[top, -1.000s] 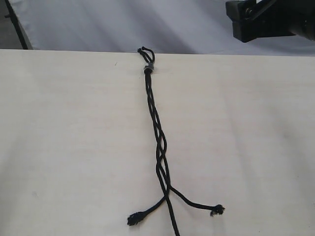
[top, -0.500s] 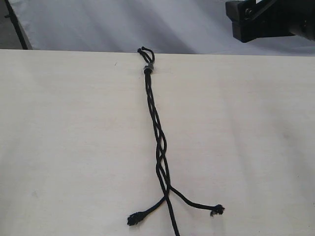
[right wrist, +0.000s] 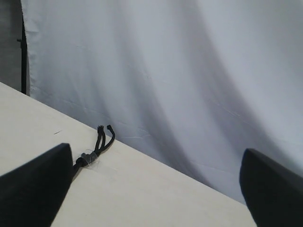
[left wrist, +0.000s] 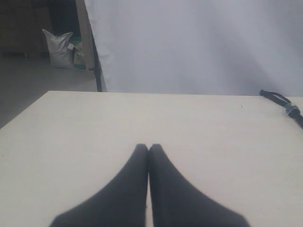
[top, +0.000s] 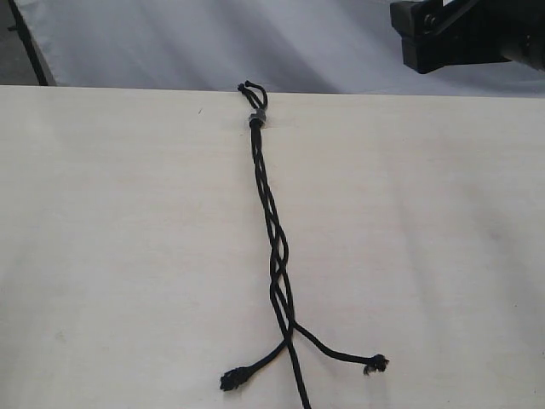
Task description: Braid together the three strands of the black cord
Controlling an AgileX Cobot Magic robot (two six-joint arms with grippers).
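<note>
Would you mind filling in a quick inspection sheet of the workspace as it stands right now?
Surface: pale table, no marks of note.
Job's things: black cord lies lengthwise, loosely braided below its banded knot. The three strands splay apart at the free end, and one runs out of the exterior view.
Clutter: nothing seen.
Grippers: left gripper shut, holding nothing; right gripper open, holding nothing. Neither touches the cord.
Cables: nothing seen.
Surroundings: white backdrop, a dark pole at its edge, and a grey bag on the floor beyond.
</note>
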